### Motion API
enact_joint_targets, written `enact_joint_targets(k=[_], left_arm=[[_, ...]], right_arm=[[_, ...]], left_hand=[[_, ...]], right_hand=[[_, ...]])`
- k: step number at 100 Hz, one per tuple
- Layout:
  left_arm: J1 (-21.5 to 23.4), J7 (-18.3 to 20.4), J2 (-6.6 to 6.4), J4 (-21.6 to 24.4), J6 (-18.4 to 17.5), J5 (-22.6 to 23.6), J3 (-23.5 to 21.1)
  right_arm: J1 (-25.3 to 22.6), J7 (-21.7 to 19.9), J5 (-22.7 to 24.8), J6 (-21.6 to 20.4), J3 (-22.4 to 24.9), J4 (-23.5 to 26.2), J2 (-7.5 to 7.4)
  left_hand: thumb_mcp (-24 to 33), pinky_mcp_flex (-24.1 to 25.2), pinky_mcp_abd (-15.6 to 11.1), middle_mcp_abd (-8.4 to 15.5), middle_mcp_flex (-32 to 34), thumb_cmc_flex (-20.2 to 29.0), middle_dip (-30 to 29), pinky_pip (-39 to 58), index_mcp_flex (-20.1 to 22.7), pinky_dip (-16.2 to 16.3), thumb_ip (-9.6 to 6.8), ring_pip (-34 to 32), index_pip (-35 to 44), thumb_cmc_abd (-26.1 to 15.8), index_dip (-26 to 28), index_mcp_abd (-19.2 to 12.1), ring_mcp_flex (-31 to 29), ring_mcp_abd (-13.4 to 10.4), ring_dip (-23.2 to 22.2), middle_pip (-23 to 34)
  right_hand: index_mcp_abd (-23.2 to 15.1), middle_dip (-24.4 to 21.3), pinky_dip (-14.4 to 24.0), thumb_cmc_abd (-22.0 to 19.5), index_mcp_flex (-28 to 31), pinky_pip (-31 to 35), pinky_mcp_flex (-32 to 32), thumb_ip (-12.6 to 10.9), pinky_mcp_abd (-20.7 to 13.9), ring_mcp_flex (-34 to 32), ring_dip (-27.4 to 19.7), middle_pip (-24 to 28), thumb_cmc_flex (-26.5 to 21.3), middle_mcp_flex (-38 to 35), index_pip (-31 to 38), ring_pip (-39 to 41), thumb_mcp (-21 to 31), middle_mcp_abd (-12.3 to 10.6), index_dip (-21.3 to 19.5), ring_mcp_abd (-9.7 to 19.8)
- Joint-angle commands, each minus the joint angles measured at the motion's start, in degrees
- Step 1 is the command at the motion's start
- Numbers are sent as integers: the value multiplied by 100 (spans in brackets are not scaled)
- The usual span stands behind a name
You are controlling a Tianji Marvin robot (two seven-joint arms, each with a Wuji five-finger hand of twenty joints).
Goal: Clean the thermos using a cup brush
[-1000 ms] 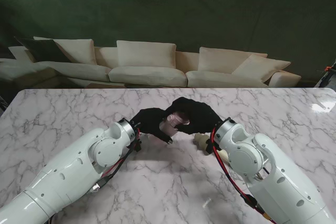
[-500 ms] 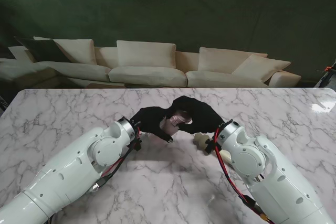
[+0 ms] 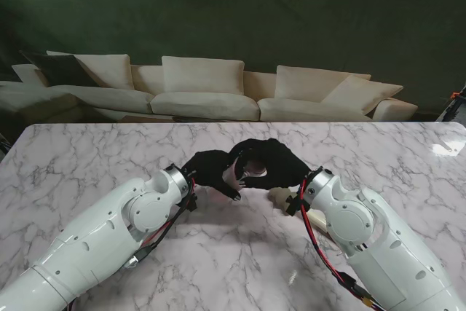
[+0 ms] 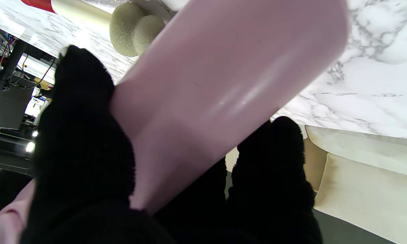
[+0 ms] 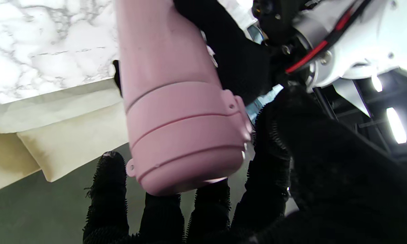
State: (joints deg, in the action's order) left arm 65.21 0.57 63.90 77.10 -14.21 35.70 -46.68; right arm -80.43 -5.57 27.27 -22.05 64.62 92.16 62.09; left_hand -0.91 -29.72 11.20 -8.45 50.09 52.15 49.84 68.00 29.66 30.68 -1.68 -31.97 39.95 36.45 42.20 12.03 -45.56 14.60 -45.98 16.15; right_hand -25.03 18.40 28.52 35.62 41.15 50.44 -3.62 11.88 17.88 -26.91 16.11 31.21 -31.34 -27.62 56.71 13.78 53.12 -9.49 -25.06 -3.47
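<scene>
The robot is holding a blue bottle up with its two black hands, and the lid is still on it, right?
Not quite: the bottle is pink, not blue, as the right wrist view shows clearly. The rest holds. The left hand grips its body, the right hand is around the lid end, and the lid is still on.

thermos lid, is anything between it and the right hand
Nothing visible. The right hand curls around the capped end of the pink thermos, fingers spread about the lid, while the left hand grips the body.
</scene>
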Motion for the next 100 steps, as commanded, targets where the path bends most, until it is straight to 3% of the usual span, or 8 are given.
enact_joint_targets(k=[1,16,21,28,37,45,79,100], left_arm=[[-50,49,32,29,-8,-2,-5],[-41,43,31,32,-8,2,-9],[-41,42,31,32,-15,5,-8],[-41,40,30,31,-26,9,-9],[-40,38,29,34,-37,12,-13],[-41,34,29,35,-50,17,-16],[-42,25,30,42,-52,24,-14],[-46,23,33,49,-56,15,-4]], right_arm=[[-48,48,-142,-47,-12,6,67],[-105,392,-233,-123,43,25,153],[-133,492,-208,-106,72,55,174],[-167,691,-30,-50,118,93,199],[-237,910,502,247,190,237,200],[-322,871,1321,685,302,451,113],[-543,139,2219,1868,300,1043,-59],[-378,-229,2301,2143,22,1108,-103]], left_hand=[[1897,-79,-381,416,251,2083,211,250,553,129,-63,-532,554,-2250,172,-992,-208,-65,-165,501],[1897,-82,-382,419,248,2086,209,251,556,129,-62,-531,553,-2253,171,-990,-204,-59,-166,501],[1896,-83,-383,417,249,2085,211,251,559,130,-62,-533,555,-2250,172,-990,-209,-63,-166,503],[1897,-84,-383,418,252,2088,211,251,563,130,-62,-533,557,-2249,173,-986,-209,-66,-166,505],[1900,-75,-380,420,250,2088,211,248,560,129,-65,-535,555,-2252,173,-990,-209,-64,-167,505],[1895,-81,-384,421,256,2081,213,253,562,131,-63,-536,557,-2250,174,-994,-209,-66,-169,509],[1900,-84,-380,417,256,2082,213,255,563,132,-68,-539,550,-2247,170,-987,-213,-58,-170,508],[1902,-93,-380,415,258,2080,210,259,571,132,-68,-542,554,-2247,171,-995,-219,-63,-171,508]], right_hand=[[-235,-147,-212,-130,-13,-322,248,80,62,173,-182,-225,259,-8,-34,-255,-144,-216,263,414],[-75,-342,-391,-355,-815,-647,345,-47,6,439,-300,-616,385,368,-985,-459,-88,-187,1137,292],[92,-373,-359,-573,-1135,-628,294,-474,1,483,-313,-670,635,534,-1647,-479,-19,-82,950,243],[188,-381,-291,-654,-1674,-539,189,-538,-14,510,-299,-685,982,747,-1995,-477,-325,144,931,163],[1086,-348,-39,-826,-2635,-212,-92,-555,-72,421,-158,-552,1524,1166,-2347,-337,-1009,985,1036,-107],[2116,-311,228,-1214,-3185,437,-655,-530,-191,73,88,-333,2112,1557,-2589,36,-1671,1397,1118,-318],[2687,8,827,-1955,-3150,3972,-4137,-567,-398,-3006,1608,451,3755,645,-3034,2996,-1727,1828,873,-647],[2595,385,84,-1580,-2919,5131,-5578,-663,-1122,-4111,1822,1177,3002,230,-2735,4083,-1669,1737,508,-397]])
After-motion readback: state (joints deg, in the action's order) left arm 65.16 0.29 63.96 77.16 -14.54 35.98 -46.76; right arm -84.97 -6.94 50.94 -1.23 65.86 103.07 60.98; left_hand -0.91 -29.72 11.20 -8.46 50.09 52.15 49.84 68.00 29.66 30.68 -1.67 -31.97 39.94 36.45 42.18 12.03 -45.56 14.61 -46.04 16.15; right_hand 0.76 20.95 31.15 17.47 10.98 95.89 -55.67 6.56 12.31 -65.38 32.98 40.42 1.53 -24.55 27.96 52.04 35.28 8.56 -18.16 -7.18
